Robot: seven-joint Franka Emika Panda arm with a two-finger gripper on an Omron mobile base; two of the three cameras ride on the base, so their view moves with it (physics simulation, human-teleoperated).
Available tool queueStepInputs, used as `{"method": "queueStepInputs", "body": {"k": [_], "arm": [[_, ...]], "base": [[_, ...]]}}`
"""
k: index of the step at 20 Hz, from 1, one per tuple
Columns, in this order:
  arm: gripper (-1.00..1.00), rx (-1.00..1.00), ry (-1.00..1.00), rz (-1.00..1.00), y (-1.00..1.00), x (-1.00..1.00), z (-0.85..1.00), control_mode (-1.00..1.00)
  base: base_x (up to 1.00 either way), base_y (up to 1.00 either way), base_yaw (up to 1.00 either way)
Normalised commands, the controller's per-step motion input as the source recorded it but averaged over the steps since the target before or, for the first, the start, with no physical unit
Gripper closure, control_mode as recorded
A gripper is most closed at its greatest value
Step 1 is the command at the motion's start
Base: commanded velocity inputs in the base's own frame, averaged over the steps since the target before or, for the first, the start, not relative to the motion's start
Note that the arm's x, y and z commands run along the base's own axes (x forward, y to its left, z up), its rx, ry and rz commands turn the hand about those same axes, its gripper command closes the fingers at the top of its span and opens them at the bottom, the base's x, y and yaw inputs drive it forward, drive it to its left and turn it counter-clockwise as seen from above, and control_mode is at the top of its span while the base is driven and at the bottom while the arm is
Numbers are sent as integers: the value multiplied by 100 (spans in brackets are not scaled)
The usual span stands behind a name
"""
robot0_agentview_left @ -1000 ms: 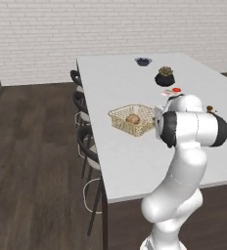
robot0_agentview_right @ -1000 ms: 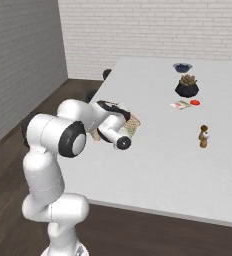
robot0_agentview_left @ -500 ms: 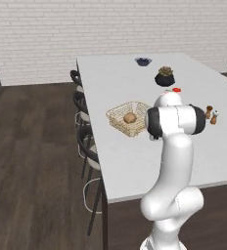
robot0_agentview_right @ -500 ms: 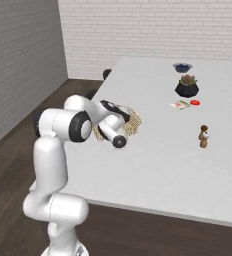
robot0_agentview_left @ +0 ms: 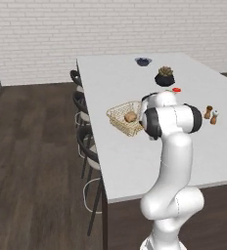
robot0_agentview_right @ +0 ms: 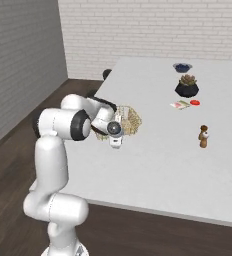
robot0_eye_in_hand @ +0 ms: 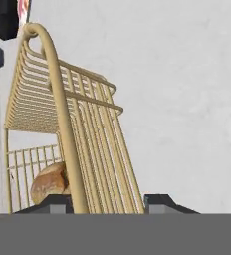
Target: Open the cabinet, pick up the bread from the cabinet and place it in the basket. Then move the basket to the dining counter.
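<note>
My gripper [robot0_eye_in_hand: 105,201] straddles the basket [robot0_eye_in_hand: 82,149] rim, jaws apart, not pinching. Hand view reveals the bread [robot0_eye_in_hand: 49,183] inside; base views show the dining counter [robot0_agentview_left: 135,161].

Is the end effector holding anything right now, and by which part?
The end effector straddles the basket rim wall; an actual grip cannot be told.

A home dining area (brick-walled): long white counter [robot0_agentview_left: 135,161], dark stools [robot0_agentview_left: 88,151].

White-painted brick wall [robot0_agentview_left: 110,34] across the back. Grey wall [robot0_agentview_right: 18,65] to one side. Dark wood plank floor [robot0_agentview_left: 32,161] below. Dark stools [robot0_agentview_left: 86,146] lined along the edge of the long white counter [robot0_agentview_left: 135,161]. Even, soft lighting throughout.
</note>
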Motion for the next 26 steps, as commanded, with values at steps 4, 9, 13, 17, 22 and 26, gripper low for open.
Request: {"method": "queueStepInputs", "body": {"k": [4, 9, 13, 17, 22, 26], "arm": [[-100, 0, 29, -8, -33, -48, 48, -100], [-100, 0, 16, -9, -32, -87, 74, -100], [-100, 0, 14, -14, -8, -55, 100, -100], [-100, 0, 11, -8, -4, -50, 100, -100], [-100, 0, 25, -2, 0, -19, 100, -100], [-100, 5, 38, 0, 0, -6, 100, -100]], "base": [[0, 0, 0], [0, 0, 0], [0, 0, 0], [0, 0, 0], [0, 0, 0], [0, 0, 0]]}}
